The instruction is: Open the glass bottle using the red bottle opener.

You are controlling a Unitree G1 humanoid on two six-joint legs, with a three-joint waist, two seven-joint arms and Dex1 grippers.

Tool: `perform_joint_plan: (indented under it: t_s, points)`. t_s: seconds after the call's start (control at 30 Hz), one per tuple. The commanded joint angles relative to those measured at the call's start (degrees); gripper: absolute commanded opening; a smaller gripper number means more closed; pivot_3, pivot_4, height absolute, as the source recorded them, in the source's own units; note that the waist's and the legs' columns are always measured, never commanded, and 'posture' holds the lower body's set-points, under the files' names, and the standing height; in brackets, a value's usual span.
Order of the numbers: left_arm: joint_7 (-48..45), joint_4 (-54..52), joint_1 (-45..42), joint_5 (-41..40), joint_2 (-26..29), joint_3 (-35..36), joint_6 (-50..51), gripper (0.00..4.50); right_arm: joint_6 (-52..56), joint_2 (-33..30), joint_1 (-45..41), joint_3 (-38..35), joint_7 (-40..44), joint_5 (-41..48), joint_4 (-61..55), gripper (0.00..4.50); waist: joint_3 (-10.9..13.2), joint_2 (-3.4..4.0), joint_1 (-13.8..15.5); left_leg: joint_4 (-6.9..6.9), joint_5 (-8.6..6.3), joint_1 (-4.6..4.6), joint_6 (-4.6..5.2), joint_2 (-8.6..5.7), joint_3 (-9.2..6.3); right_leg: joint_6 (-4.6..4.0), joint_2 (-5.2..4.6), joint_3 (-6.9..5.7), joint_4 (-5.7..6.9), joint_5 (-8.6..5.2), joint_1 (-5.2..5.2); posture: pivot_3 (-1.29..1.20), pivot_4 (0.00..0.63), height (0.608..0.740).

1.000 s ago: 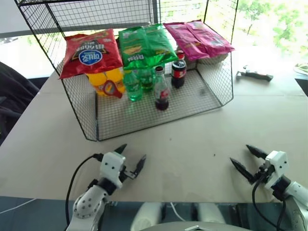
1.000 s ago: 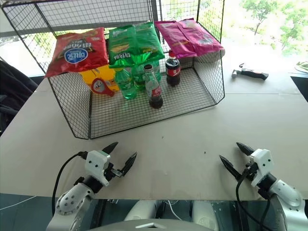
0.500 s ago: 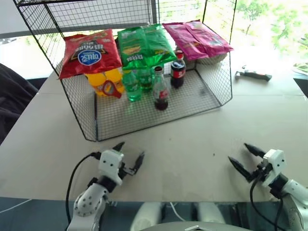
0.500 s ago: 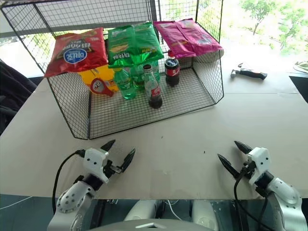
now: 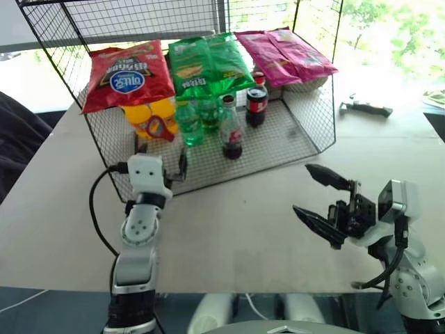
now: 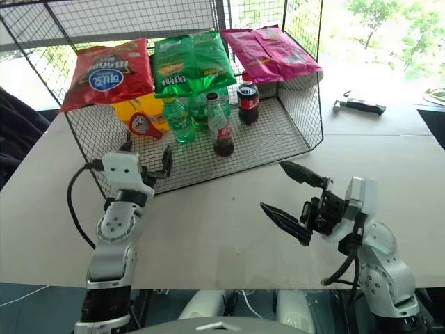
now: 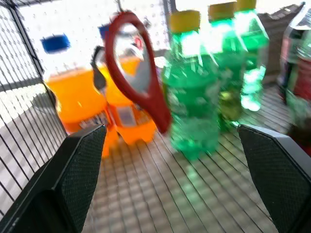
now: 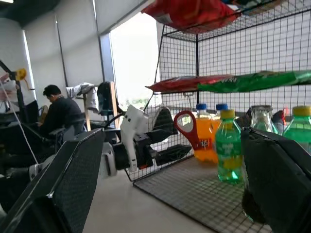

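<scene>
glossy crisp bags (image 5: 206, 64), wire rack (image 5: 306, 115)

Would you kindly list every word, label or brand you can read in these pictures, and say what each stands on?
Red chip bag: large white print in a blue oval, seen upside down, not legible.
Green chip bag: white lettering, too blurred to read.
Pink chip bag: print too small.
Glass bottle: red label, script unreadable.
Plastic cola bottle: label unreadable.

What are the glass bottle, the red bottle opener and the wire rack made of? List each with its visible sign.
Glass bottle: clear glass by its look; the neck is see-through above the dark drink, red label.
Red bottle opener: glossy red rim, probably plastic or painted metal, around an open centre.
Wire rack: thin dark metal wire mesh, likely coated; open grid you can see through.
</scene>
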Motion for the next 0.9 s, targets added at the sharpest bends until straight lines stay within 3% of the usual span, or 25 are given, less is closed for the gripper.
perform_joint_plan:
  t_s: [0.03, 0.37, 0.73, 0.83, 0.9]
  points:
    - [0.81, 2.41, -2.32, 0.57, 0.92, 1.23, -0.69, 4.47, -0.33, 0.61, -1.28, -0.64, -0.76, -0.50, 0.35, 4.50, 0.01, -0.02, 0.00, 0.00, 0.00, -0.02, 0.00, -0.01, 0.03, 0.00, 0.00, 0.03, -0.02, 0.00, -0.03, 0.00, 0.150, 0.740]
    - [-1.34, 7.19, -7.80, 0.38, 4.54, 2.01, -4.46, 4.47, -2.59, 2.35, -1.05, -1.32, -1.25, -3.44, 3.03, 4.50, 0.04, -0.08, 0.01, 0.15, 0.00, -0.11, 0.00, -0.01, 0.05, 0.00, 0.00, 0.05, 0.13, 0.00, -0.13, 0.00, 0.150, 0.740]
    - [-3.30, 2.29, -7.70, -0.22, 3.60, 0.35, -5.62, 4.47, -4.49, 3.47, -0.15, -1.70, -1.90, -5.83, 4.94, 4.50, 0.04, -0.08, -0.04, 0.28, 0.01, -0.10, -0.01, -0.01, 0.10, 0.00, 0.00, 0.13, 0.43, 0.00, -0.21, 0.00, 0.150, 0.740]
    - [-2.05, 2.97, -7.58, -0.35, 2.84, 1.25, -5.76, 3.81, -4.90, 3.53, -0.72, -2.15, -2.21, -6.10, 5.61, 4.50, 0.04, -0.08, -0.03, 0.31, 0.01, -0.09, -0.01, -0.01, 0.13, 0.00, 0.00, 0.15, 0.50, 0.00, -0.22, 0.00, 0.150, 0.740]
    - [-1.60, 3.18, -7.40, -0.57, 2.48, 1.72, -5.28, 2.94, -4.92, 3.60, -0.80, -2.25, -2.32, -6.15, 5.76, 4.50, 0.04, -0.08, -0.03, 0.33, 0.01, -0.09, -0.01, -0.01, 0.13, 0.00, 0.00, 0.15, 0.52, 0.00, -0.22, 0.00, 0.150, 0.740]
